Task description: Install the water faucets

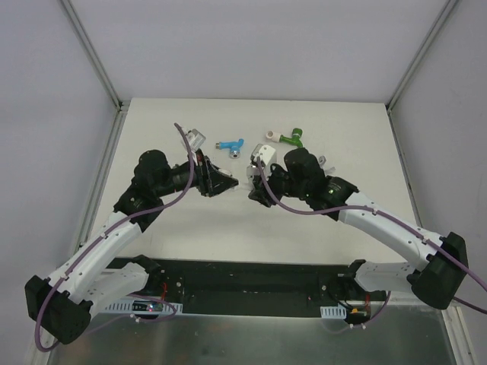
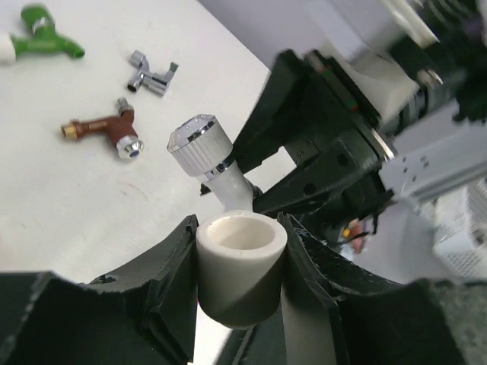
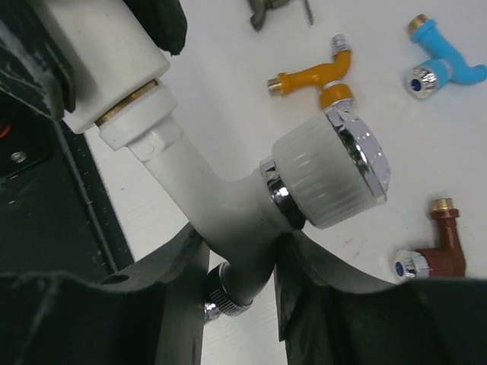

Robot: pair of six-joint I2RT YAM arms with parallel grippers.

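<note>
over the table (image 1: 342, 125), our right gripper (image 3: 240, 251) grips the white faucet (image 3: 221, 190), its end meeting the pipe fitting (image 2: 242, 266) clamped in our left gripper (image 2: 242, 228), and we judge this joint unfinished, with the other faucets (image 3: 319, 72) lying loose.

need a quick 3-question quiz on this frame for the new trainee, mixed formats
1. True or false: the left fingers are closed on the white pipe fitting.
2. Which one do the right fingers hold? A: the white faucet; B: the blue one; C: the orange one.
3. In the left wrist view, what colour is the faucet lying in the top left corner?

Key
1. True.
2. A.
3. Green: the green faucet lies loose on the table.
</note>
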